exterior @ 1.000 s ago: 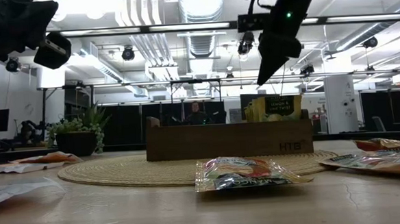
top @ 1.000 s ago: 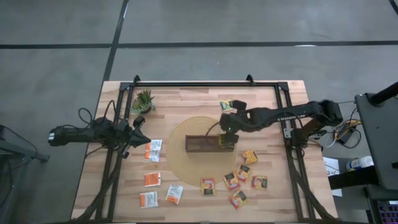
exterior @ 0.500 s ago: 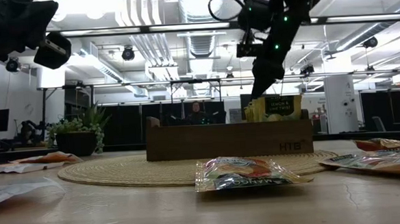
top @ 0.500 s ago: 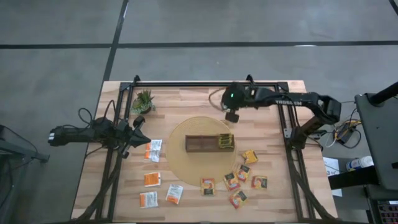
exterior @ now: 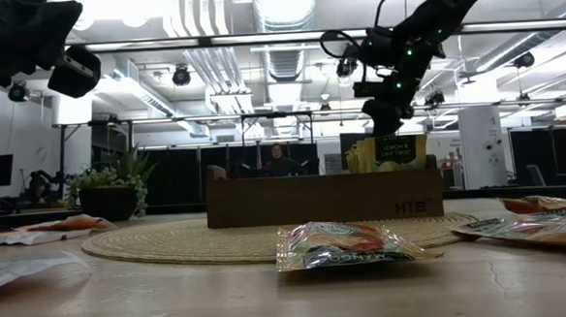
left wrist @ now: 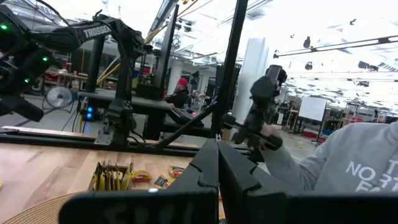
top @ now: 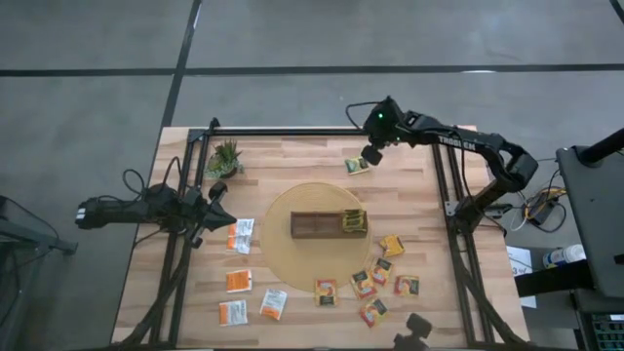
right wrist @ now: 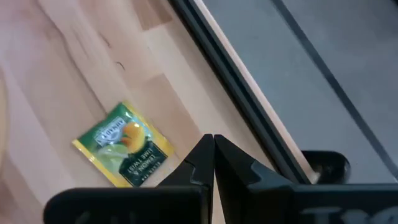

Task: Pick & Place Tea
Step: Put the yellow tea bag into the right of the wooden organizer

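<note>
Right claw (top: 371,156), pinched shut and empty, hangs above a flat yellow-green sachet (right wrist: 124,147) lying nearly square to the counter (top: 292,156) edge.

Right claw (top: 370,156) closed — left claw (top: 216,207) closed, parked aside.

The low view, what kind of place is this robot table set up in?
Probably an open-plan lab or workshop: exposed silver ceiling ducts, a rolling whiteboard in the left wrist view, and a person seated at a desk beyond the pale wooden table.
</note>
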Available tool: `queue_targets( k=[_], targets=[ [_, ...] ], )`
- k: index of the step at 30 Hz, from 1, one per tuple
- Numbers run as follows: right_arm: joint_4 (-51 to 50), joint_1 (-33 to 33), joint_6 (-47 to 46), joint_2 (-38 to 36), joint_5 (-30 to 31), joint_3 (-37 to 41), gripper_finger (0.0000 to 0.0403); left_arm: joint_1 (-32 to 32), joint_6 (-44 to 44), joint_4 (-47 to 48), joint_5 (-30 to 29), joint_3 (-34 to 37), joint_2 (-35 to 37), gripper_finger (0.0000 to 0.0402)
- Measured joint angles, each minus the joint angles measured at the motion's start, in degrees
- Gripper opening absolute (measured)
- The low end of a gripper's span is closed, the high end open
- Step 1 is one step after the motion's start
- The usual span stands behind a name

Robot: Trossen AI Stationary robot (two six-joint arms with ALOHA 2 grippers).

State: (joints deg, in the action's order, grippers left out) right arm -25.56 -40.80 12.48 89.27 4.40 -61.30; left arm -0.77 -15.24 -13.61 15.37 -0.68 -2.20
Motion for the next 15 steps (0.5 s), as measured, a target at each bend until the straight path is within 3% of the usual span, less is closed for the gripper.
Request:
queue_targets(
  k=[8, 15],
  targets=[
    [0.94, -1.15, 1.7, 0.13, -4.74, 0.0, 0.0019, 0.0, -0.01, 0.0, -0.02, -0.01, 0.02, 0.0],
    [0.85, -1.11, 0.24, 0.16, -4.88, 0.57, 0.0079, -0.01, 0.0, 0.0, 0.0, 0.01, 0.01, 0.0]
  ],
)
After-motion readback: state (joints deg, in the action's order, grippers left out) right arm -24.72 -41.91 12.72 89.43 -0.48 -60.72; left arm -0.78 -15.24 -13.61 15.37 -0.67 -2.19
